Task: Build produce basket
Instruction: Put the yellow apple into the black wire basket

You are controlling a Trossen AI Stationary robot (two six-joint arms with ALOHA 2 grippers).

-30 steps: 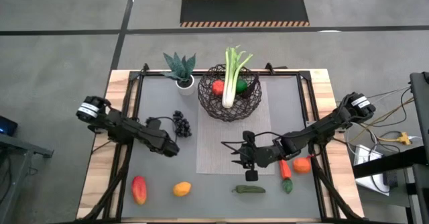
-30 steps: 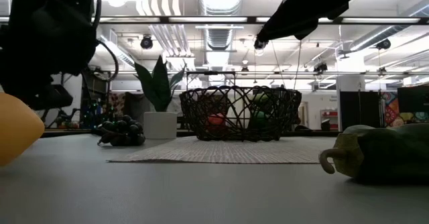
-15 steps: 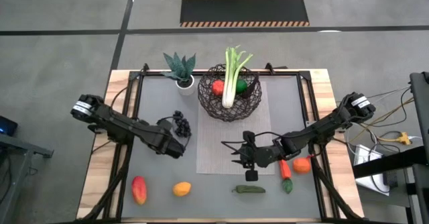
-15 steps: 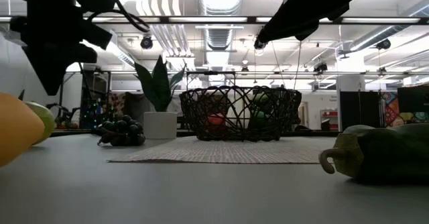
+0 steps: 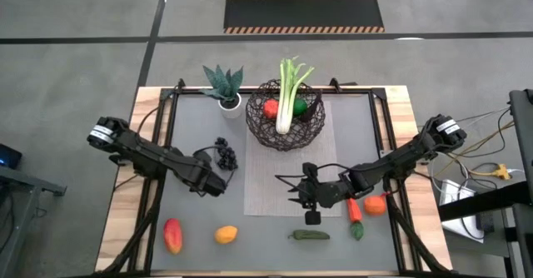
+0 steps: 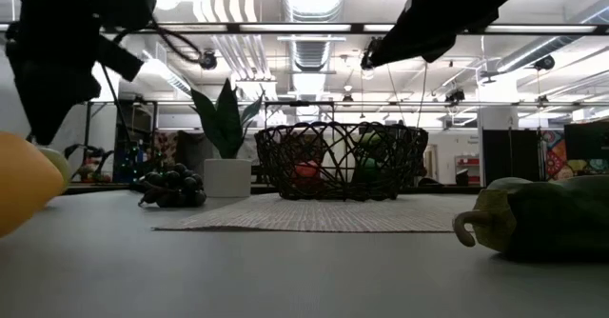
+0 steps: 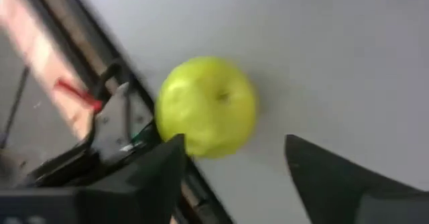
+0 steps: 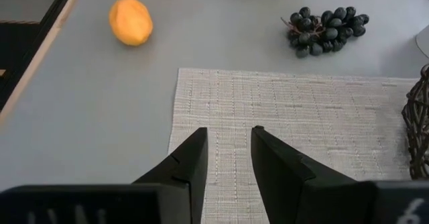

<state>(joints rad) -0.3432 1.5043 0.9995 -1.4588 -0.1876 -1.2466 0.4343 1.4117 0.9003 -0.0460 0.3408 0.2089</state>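
The left pincer (image 7: 231, 167), fingers spread and empty, hovers over a yellow-green apple (image 7: 206, 106) by the counter's (image 5: 191, 228) left edge. The right pincer (image 8: 228, 147), nearly closed and empty, hangs above the woven mat (image 8: 295, 117), well short of the wire basket (image 5: 285, 115) at the far edge.

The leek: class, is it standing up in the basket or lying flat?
Lying flat. The leek has its white end inside the basket and its green leaves stick out over the far rim.

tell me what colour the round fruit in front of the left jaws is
Yellow-green; the apple shows best in the left wrist view.
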